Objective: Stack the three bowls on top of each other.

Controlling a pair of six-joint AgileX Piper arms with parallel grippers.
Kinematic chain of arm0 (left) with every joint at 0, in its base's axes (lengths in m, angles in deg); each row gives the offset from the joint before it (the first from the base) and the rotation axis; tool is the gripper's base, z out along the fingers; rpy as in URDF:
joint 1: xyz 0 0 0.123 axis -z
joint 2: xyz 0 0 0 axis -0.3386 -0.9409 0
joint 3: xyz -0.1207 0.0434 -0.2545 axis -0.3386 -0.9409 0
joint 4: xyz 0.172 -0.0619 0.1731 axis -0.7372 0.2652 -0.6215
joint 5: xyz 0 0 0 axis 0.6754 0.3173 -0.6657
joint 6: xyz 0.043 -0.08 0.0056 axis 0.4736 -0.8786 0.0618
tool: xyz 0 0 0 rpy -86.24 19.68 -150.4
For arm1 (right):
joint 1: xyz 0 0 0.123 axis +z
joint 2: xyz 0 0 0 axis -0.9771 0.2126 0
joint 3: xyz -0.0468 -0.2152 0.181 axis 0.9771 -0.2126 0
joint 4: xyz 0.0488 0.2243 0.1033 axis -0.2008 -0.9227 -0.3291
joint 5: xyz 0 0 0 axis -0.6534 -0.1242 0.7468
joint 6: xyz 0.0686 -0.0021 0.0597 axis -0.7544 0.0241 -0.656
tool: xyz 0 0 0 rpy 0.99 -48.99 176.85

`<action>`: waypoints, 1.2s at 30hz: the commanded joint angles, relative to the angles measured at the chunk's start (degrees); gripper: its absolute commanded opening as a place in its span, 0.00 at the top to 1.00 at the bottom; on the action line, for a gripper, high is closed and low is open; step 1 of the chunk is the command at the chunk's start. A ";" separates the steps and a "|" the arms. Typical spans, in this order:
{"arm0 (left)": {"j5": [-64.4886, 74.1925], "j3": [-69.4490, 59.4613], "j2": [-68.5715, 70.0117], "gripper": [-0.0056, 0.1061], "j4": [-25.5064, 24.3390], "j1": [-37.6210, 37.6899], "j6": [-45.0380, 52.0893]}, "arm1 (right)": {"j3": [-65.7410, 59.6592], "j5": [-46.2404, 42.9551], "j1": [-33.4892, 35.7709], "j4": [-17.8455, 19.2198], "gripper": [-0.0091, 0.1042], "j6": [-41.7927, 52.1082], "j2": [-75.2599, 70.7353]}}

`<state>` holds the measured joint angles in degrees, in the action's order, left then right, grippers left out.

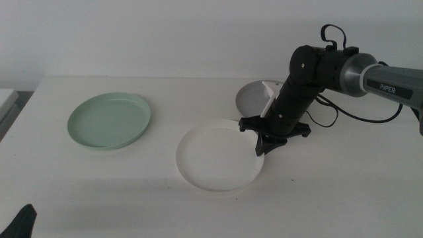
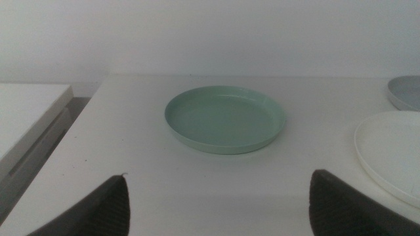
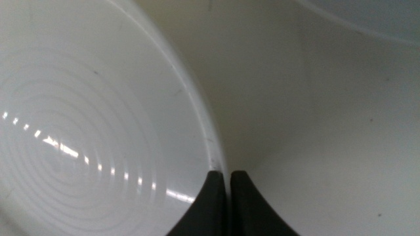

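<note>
The white bowl [image 1: 215, 157] [image 3: 85, 131] lies at the table's middle front. My right gripper [image 1: 262, 147] [image 3: 228, 196] is at its right rim, its jaws shut on the rim's thin edge. The grey bowl [image 1: 254, 97] [image 3: 367, 16] rests just behind, partly hidden by the right arm. The mint green bowl [image 1: 109, 121] [image 2: 225, 119] sits alone on the left side of the table. My left gripper [image 1: 23, 221] [image 2: 218, 176] waits open at the front left corner, well short of the green bowl, holding nothing. The white bowl [image 2: 394, 154] and grey bowl [image 2: 405, 92] also show in the left wrist view.
A white raised surface [image 2: 26, 111] stands beyond the table's left edge. The right arm's black cable [image 1: 360, 119] loops over the table at the right. Bare tabletop [image 1: 165, 92] lies between the green bowl and the other two.
</note>
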<state>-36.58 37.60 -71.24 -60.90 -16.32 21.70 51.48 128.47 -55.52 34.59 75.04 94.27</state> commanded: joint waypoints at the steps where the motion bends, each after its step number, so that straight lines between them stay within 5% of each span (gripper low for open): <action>1: -0.72 0.01 0.20 0.11 -0.09 -0.14 -0.12 | 0.45 -0.17 0.12 1.81 0.93 -0.47 0.30; 23: -0.72 0.01 0.20 0.11 -0.09 -0.14 -0.12 | 0.45 0.68 0.12 5.99 0.93 -4.75 0.30; 26: -0.72 0.01 0.20 0.11 -0.09 -0.14 -0.12 | 0.45 1.60 0.12 5.99 0.83 -4.48 0.30; 32: -0.72 0.01 0.20 0.11 -0.09 -0.14 -0.12 | 0.99 2.50 0.12 5.55 0.42 -3.00 0.10; 36: -0.72 0.01 0.20 0.11 -0.09 -0.14 -0.12 | 5.34 6.94 -0.09 6.29 0.35 -2.17 -0.15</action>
<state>-36.58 37.60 -71.24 -60.90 -16.32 21.70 54.80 133.76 -55.52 40.03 71.94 94.69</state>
